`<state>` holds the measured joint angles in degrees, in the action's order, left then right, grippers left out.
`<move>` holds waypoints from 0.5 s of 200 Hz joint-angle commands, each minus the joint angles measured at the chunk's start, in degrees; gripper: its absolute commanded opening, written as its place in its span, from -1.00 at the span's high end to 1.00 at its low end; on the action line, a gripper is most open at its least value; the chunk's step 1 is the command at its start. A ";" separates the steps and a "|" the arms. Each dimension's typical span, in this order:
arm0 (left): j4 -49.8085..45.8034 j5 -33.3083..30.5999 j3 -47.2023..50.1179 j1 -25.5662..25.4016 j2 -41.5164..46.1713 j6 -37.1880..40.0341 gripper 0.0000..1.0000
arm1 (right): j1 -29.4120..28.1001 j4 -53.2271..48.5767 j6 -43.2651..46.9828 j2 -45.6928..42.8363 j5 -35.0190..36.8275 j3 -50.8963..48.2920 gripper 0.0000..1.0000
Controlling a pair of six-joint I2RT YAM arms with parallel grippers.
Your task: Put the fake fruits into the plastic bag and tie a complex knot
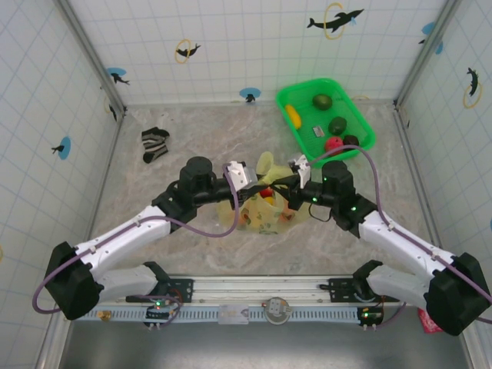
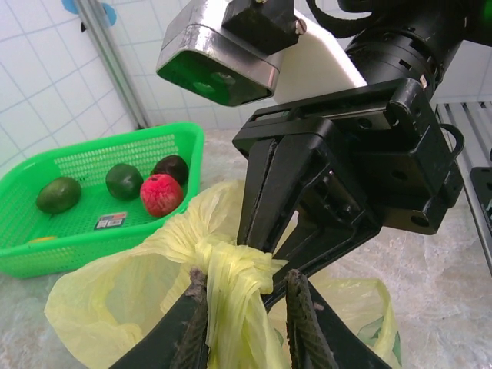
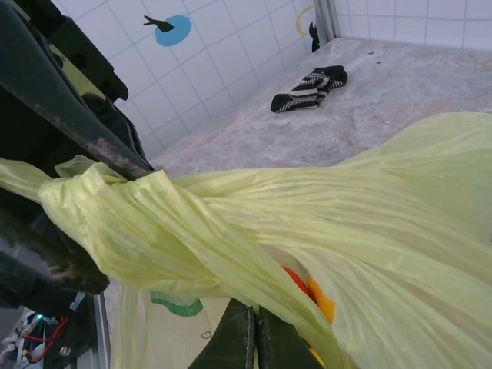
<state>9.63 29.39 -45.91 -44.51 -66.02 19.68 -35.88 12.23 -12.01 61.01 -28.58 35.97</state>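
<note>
In the top view the bag lies at frame centre, between the two arms. Its handles are twisted into a knot, lower centre in the left wrist view. The left gripper straddles this knot with its jaws partly parted. One finger touches the plastic and the other stands just clear. The right gripper, at the bottom of its own view, is fully closed. Its tips meet the bag film just below the knot, and we cannot tell whether a fold is pinched. Red and orange fruits show through the bag. Others sit in the basket, upper right.
</note>
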 commanded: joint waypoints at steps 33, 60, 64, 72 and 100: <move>1.01 1.72 -2.11 0.39 -1.82 -0.78 0.33 | -0.82 3.06 -0.73 0.18 -0.87 2.04 1.00; 1.48 1.22 -2.53 0.39 -2.51 -1.53 0.41 | -1.64 3.37 -0.56 0.16 -0.43 1.61 1.00; 1.51 1.12 -2.60 0.39 -2.54 -1.63 0.41 | -1.73 3.46 -0.56 0.16 -0.43 1.49 1.00; 1.52 0.85 -2.73 0.39 -2.69 -1.66 0.42 | -2.01 3.58 -0.56 0.25 -0.34 1.33 1.00; 1.47 0.67 -2.61 0.43 -2.46 -1.65 0.44 | -2.95 3.58 -0.29 0.66 0.27 0.95 1.00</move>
<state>9.87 29.52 -46.72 -44.51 -68.31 19.00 -37.95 13.06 -12.43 61.10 -28.67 35.97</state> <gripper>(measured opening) 0.283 0.054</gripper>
